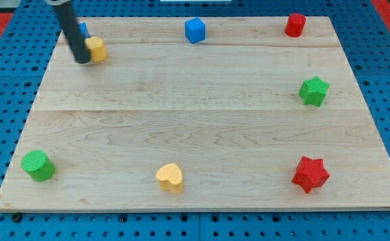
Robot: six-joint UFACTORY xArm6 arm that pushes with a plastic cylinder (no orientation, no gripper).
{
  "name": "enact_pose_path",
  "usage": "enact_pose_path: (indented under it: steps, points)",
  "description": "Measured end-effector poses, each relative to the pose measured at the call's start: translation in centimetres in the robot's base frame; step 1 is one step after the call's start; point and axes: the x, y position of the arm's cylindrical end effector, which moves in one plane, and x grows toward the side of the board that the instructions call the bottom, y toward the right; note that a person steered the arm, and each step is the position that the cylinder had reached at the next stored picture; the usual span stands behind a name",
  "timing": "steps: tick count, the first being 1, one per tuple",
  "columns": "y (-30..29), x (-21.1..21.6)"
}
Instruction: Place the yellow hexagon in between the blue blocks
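The yellow hexagon sits near the view's top left of the wooden board. My tip touches its left side. A blue block lies just above and left of the hexagon, mostly hidden behind the rod. A blue cube sits at the view's top centre, well to the right of the hexagon.
A red cylinder is at the top right. A green star is at the right. A red star is at the bottom right. A yellow heart is at the bottom centre. A green cylinder is at the bottom left.
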Motion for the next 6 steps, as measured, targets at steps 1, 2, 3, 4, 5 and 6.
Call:
enact_pose_path:
  steps: [1, 2, 3, 4, 5, 6]
  points:
    - [3.3, -2.9]
    - [0.0, -1.9]
    - [-1.5, -4.4]
    - [1.1, -6.1]
    - [4.1, -6.4]
    - [4.5, -5.4]
